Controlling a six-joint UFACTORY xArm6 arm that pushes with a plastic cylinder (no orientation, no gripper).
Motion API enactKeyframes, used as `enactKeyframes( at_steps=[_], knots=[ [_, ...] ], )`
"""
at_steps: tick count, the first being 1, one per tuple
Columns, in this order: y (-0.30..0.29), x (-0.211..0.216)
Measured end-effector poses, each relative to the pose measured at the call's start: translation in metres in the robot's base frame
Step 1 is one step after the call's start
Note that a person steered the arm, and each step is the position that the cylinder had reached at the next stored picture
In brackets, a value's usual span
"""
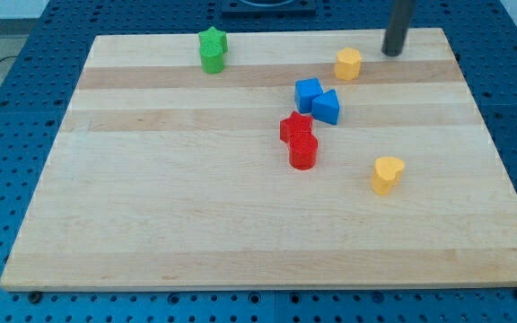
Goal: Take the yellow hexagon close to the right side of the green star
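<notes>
- Hexagon [348, 64], yellow, sits near the surface's [151, 224] top edge, well right of the green star [213, 49]; we judge it light, rigid and easy to slide.
- No jaws here, so nothing is grasped; my tip [392, 52] stands just right of the hexagon, so we'd push its right face.
- Open wood lies between hexagon and star; the blue blocks [317, 100] sit below that path, the top edge close above.

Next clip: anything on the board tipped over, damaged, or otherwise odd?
Nothing stands out. The green star, yellow hexagon, yellow heart-shaped block, two blue blocks and two red blocks all sit flat on the wooden board. My tip rests right of the hexagon.
</notes>
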State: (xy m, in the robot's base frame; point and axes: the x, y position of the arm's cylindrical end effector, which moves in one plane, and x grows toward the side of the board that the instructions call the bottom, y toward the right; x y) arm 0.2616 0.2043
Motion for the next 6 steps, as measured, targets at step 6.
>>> enactKeyframes(
  at_steps=[6],
  knots=[
    [-0.143, -0.003]
  ],
)
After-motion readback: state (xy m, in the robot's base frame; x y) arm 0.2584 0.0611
